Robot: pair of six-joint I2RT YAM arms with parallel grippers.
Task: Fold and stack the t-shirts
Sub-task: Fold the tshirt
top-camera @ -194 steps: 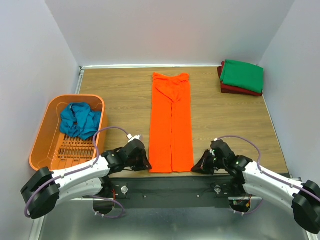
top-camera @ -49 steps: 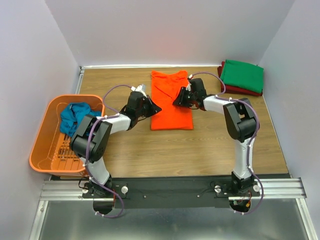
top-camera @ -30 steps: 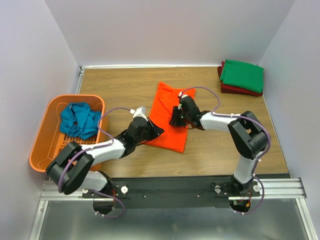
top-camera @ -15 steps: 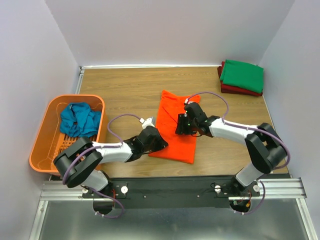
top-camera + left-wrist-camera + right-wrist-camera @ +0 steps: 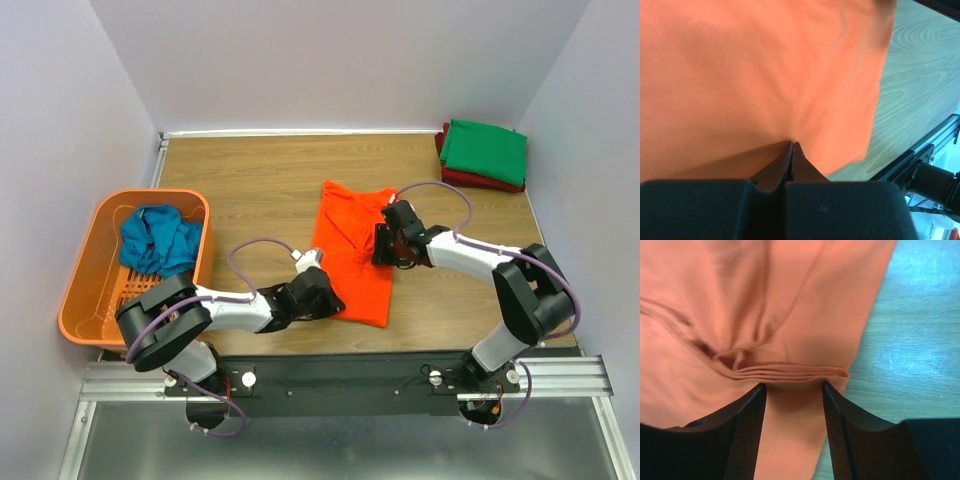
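Pinching the near left corner of the orange t-shirt (image 5: 352,262): left gripper (image 5: 320,297), jaws closed tight. Its wrist view shows a small peak of orange cloth caught between the fingertips. The shirt lies folded into a long panel, slightly askew, near the middle of the wooden table (image 5: 250,190), its near end close to the table's front edge.

Right gripper (image 5: 384,246) sits a little farther in, at the shirt's right edge. Its jaws stand apart with the tips on the cloth; a stack of folded layers is bunched just ahead of them, nothing clamped.

Left of the shirt, well apart: orange basket (image 5: 78,285), teal-blue t-shirt (image 5: 158,240) crumpled inside.

Far right corner: green t-shirt (image 5: 485,150), folded, lying on top of the dark red t-shirt (image 5: 478,181), also folded.
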